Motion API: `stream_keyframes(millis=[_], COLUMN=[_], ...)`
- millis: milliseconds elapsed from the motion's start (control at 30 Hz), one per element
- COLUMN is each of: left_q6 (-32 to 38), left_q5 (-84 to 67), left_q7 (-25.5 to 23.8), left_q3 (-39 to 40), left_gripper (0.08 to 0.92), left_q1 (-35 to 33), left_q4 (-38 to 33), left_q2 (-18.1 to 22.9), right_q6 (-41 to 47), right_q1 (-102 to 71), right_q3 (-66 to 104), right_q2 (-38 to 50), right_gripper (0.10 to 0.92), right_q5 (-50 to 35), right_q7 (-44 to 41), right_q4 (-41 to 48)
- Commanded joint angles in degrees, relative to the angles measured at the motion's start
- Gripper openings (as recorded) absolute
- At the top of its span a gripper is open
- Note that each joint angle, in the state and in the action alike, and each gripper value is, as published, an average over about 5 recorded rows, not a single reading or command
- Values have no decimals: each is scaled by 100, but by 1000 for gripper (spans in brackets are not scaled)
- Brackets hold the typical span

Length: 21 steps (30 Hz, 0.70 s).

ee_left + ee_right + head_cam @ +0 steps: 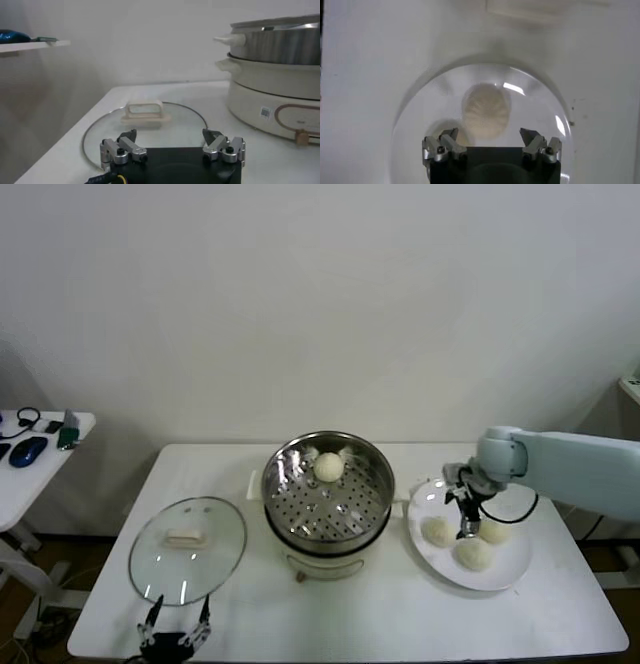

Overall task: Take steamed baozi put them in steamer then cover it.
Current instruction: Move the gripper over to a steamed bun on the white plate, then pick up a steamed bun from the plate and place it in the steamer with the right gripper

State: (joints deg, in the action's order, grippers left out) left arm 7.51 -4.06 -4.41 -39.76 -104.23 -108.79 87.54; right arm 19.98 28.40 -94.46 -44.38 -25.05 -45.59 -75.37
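The steamer [325,519] stands mid-table with one baozi [329,466] on its perforated tray. Three more baozi [437,531] lie on a white plate [510,569] to its right. My right gripper [467,522] hangs open just above these, between them. In the right wrist view its open jaws [490,137] are over a baozi [486,111], and another baozi [460,136] is partly hidden beside it. The glass cover [188,549] lies flat on the table left of the steamer. My left gripper [175,631] is open and empty at the table's front edge, in front of the cover [145,127].
The white table [350,614] ends close in front of the cover and plate. A small side table [35,469] with a mouse and headphones stands at far left. The steamer's cream base [280,100] shows in the left wrist view.
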Motion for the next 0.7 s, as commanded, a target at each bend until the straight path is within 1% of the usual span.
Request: stream_keyframes(millis=[33, 167, 300, 400, 500, 567, 700], left_q6=[13, 8, 5, 12, 21, 27, 27], left_q5=[23, 30, 40, 52, 64, 68, 77], left_q7=[8, 17, 30, 33, 33, 33, 29], left_q3=[5, 2, 4, 11, 14, 14, 27], left_gripper=[823, 823, 823, 823, 823, 823, 823], left_q1=[-19, -20, -20, -36, -59, -77, -87], left_q4=[5, -18, -48, -79, -109, -131, -160], left_q2=[16, 15, 9, 1, -7, -14, -24], right_q6=[162, 100, 45, -24, -123, -232, -496], right_q1=[-1173, -1156, -994, -594, 249, 1101, 2898], right_q3=[813, 905, 962, 824, 410, -49, -917], right_q2=[-199, -192, -150, -51, 128, 226, 150], right_gripper=[809, 746, 645, 587, 568, 567, 566], right_q5=[331, 341, 362, 240, -76, -375, -927], right_q7=[191, 208, 228, 120, -62, -243, -786], right_q4=[651, 634, 570, 366, 5, -212, -371])
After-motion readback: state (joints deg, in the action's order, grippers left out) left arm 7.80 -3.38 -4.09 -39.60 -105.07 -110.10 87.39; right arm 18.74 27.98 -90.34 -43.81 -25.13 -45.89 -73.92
